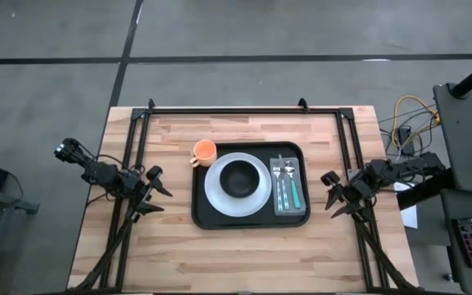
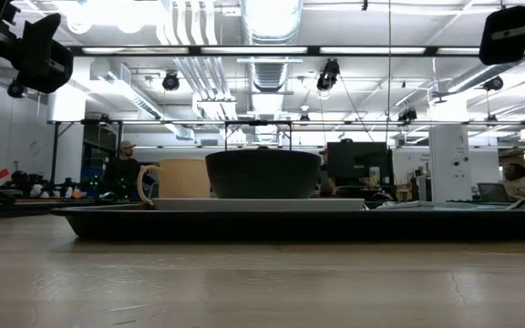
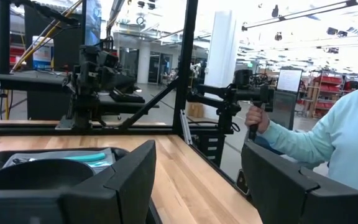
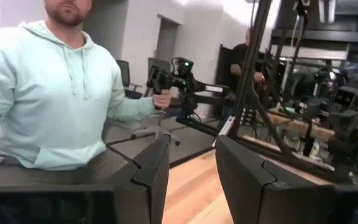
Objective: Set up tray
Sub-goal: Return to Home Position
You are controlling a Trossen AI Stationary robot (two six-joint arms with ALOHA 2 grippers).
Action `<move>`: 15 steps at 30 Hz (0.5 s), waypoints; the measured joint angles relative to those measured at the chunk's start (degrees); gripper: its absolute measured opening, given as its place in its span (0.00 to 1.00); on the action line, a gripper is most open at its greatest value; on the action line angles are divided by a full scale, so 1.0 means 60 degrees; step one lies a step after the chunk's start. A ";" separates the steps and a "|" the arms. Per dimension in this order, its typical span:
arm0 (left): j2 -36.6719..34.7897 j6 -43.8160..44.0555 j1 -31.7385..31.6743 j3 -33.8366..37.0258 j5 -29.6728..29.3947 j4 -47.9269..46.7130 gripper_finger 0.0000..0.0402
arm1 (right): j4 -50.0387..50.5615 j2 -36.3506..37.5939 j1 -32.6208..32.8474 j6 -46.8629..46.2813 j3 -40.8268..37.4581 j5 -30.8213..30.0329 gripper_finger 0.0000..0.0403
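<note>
Entry: tray (image 1: 197,215), fully laid, middle of table (image 1: 244,262); left gripper (image 1: 161,190) and right gripper (image 1: 329,194) flank it, fingers parted, holding nothing; we judge homing wants both arms drawn outward, clear of its rim.

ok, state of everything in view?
tray: flat, loaded.
plate: on tray, bowl on it.
bowl: upright.
orange mug: upright, at tray corner.
napkin: flat on tray.
cutlery: side by side on napkin.
left gripper: open, empty.
right gripper: open, empty.
</note>
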State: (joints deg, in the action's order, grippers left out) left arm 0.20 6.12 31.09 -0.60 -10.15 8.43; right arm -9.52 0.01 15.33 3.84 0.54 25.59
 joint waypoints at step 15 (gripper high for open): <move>0.0019 -0.0195 -0.0003 -0.0005 -0.0056 -0.0024 0.54 | 0.0723 -0.0024 0.2553 0.1557 0.0004 -0.2004 0.28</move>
State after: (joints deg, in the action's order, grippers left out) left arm 0.32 4.95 31.08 -0.63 -10.49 8.28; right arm -5.19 -0.13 30.65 13.18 0.56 13.57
